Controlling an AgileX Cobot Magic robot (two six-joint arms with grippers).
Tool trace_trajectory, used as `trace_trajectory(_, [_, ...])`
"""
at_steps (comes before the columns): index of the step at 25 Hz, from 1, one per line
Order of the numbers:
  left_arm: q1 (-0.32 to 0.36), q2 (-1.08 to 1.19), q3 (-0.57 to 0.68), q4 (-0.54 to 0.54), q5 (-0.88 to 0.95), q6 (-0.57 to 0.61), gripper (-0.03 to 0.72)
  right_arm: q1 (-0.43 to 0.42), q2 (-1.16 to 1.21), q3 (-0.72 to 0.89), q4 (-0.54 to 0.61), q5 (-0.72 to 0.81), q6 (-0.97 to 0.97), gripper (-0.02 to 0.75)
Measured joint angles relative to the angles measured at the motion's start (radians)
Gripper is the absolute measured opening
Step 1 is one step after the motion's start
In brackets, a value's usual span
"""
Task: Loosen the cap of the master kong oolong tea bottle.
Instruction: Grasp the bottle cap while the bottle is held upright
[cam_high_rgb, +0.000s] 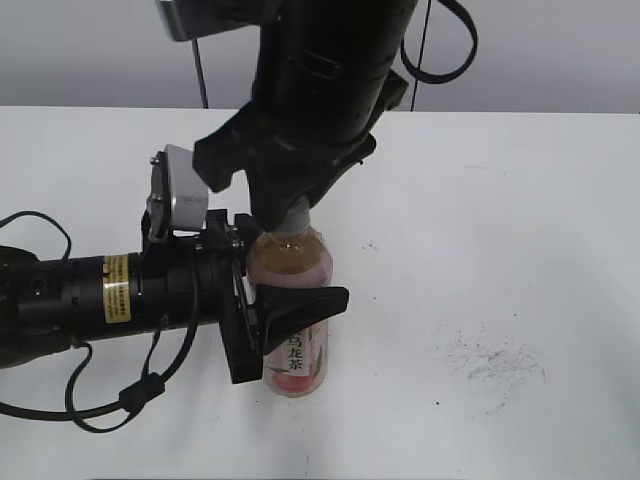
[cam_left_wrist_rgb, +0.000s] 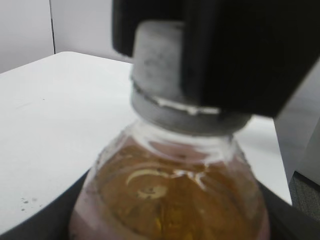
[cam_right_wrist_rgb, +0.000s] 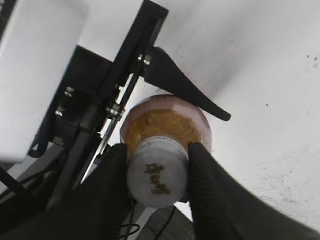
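Note:
The master kong oolong tea bottle (cam_high_rgb: 298, 350) stands upright on the white table, amber tea inside, pink label with black characters. My left gripper (cam_high_rgb: 262, 318) comes in from the left and is shut on the bottle's body; in the left wrist view the bottle's shoulder (cam_left_wrist_rgb: 170, 200) fills the frame between the fingers. My right gripper (cam_high_rgb: 290, 222) comes down from above and is shut on the white-grey cap (cam_right_wrist_rgb: 157, 172), one black finger on each side. The cap (cam_left_wrist_rgb: 155, 65) also shows in the left wrist view, partly covered by a right finger.
The white table (cam_high_rgb: 500, 200) stretches all round the bottle. Dark specks and smudges (cam_high_rgb: 495, 362) mark it at the front right. The left arm's black body and cables (cam_high_rgb: 80, 295) lie along the table at the left. A grey wall stands behind.

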Motion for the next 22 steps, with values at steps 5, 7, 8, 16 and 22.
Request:
trace_trajectory(5, [0.000,0.000,-0.001,-0.001,0.001,-0.001,0.445,0.000,0.000,0.000,0.007,-0.002,-0.442,0.270])
trace_trajectory(7, [0.000,0.000,-0.001,-0.001,0.001,-0.001,0.445,0.000,0.000,0.000,0.010,-0.002,-0.720,0.270])
trace_trajectory(8, [0.000,0.000,-0.001,-0.001,0.001,0.000,0.445,0.000,0.000,0.000,0.011,-0.002,-0.865,0.270])
trace_trajectory(16, [0.000,0.000,-0.001,0.004,-0.001,0.002,0.445,0.000,0.007,-0.018,0.057,0.023,-1.939,0.270])
trace_trajectory(22, [0.001,0.000,-0.001,0.006,-0.002,0.002,0.445,-0.003,0.007,-0.019,0.069,0.026,-2.231,0.271])
